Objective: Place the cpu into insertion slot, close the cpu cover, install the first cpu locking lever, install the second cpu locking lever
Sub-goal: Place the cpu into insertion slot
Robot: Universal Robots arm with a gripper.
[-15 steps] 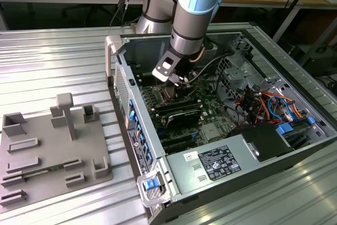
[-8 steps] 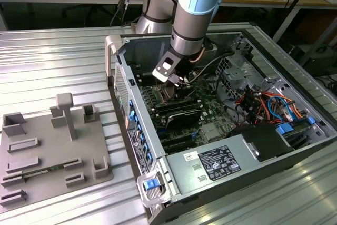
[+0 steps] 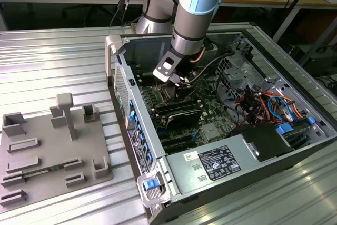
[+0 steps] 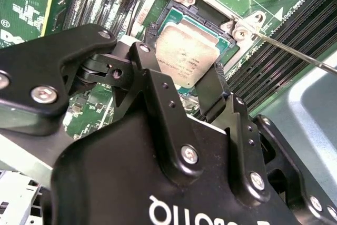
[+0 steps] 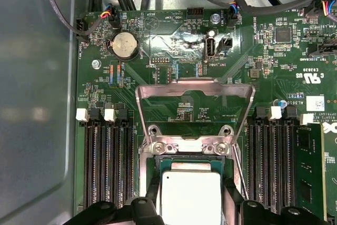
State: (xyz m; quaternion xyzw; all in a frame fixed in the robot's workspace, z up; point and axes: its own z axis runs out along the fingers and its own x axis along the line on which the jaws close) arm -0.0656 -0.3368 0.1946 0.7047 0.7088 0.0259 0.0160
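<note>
Claw (image 5: 190, 208) narrow, pinching cpu (image 5: 190, 193) by two opposite edges directly over slot (image 4: 179, 11), seating unclear; cover (image 5: 195, 89) raised open just beyond fingertips.

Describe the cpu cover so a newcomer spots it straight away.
Inside the open computer case, find the green circuit board. Between its black memory slot banks, the thin silver metal frame plate stands flipped open beside the silvery-grey square chip; its large square window sets it apart.
</note>
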